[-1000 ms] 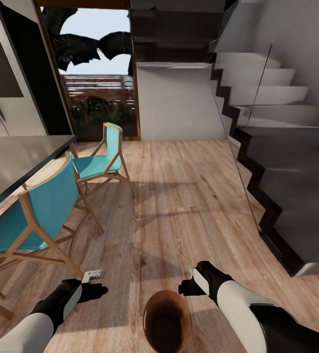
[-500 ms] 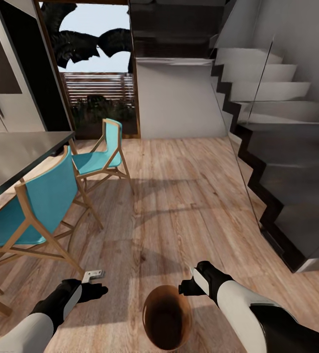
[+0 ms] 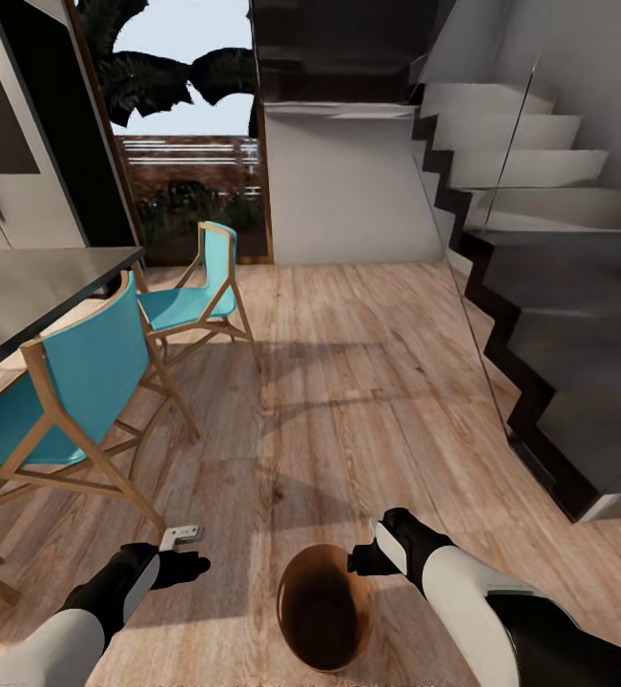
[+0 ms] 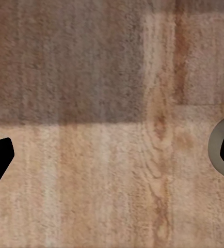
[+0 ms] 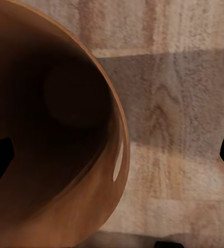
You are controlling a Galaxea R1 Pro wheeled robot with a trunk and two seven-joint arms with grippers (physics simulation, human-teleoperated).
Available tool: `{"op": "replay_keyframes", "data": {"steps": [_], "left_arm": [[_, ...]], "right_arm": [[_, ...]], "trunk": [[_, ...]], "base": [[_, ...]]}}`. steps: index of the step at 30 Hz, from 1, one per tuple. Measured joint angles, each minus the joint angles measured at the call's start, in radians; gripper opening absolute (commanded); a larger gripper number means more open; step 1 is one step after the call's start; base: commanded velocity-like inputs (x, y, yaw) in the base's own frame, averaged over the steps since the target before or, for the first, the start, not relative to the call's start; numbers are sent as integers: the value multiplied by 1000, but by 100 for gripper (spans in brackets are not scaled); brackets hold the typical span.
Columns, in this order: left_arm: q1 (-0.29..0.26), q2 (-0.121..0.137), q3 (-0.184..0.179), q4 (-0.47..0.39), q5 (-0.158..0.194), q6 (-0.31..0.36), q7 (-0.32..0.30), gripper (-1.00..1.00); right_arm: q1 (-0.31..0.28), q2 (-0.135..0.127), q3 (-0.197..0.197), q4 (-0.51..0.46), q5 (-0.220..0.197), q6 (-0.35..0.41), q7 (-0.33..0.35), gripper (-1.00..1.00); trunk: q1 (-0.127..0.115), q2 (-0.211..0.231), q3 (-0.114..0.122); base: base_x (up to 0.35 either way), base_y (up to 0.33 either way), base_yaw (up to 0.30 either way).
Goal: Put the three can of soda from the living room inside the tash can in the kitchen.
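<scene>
Both the left gripper and right gripper hang wide and empty beside the round copper-brown bin, with no cans seen inside.

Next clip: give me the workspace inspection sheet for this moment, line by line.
Surface: light wood floor, shadow bands across it.
Job's things: bin upright on the floor between both arms, copper-brown inside; contents too dark to tell. Soda cans: nothing seen.
Clutter: nothing seen.
Grippers: left gripper open over bare floor, holding nothing; right gripper open beside the bin's rim, holding nothing.
Cables: nothing seen.
Surroundings: grey table, two teal chairs, glass door, stairs.
</scene>
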Motion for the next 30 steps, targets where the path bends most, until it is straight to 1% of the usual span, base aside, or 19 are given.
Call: {"op": "replay_keyframes", "data": {"steps": [4,6,9,13,20,30], "left_arm": [[0,0,0,0,0,0,0,100],[-11,1,-11,-5,2,11,6,100],[-28,1,-25,-5,2,28,6,100],[-34,1,-25,-5,1,37,6,100],[-34,1,-25,-5,1,37,6,100],[-34,0,-25,-5,1,36,6,100]], "right_arm": [[0,0,0,0,0,0,0,100],[-11,10,-3,-9,11,11,-11,100],[-29,10,-3,-9,11,28,-20,100],[-51,10,-3,-9,11,49,-20,100],[-91,10,-3,-9,11,49,-20,100],[-90,10,-3,-9,11,49,-20,100]], "trunk": [[0,0,-2],[0,0,-2],[0,0,-2],[0,0,-2],[0,0,-2],[0,0,-2]], "base": [[0,0,0],[0,0,0],[0,0,0],[0,0,0],[0,0,0],[0,0,0]]}}
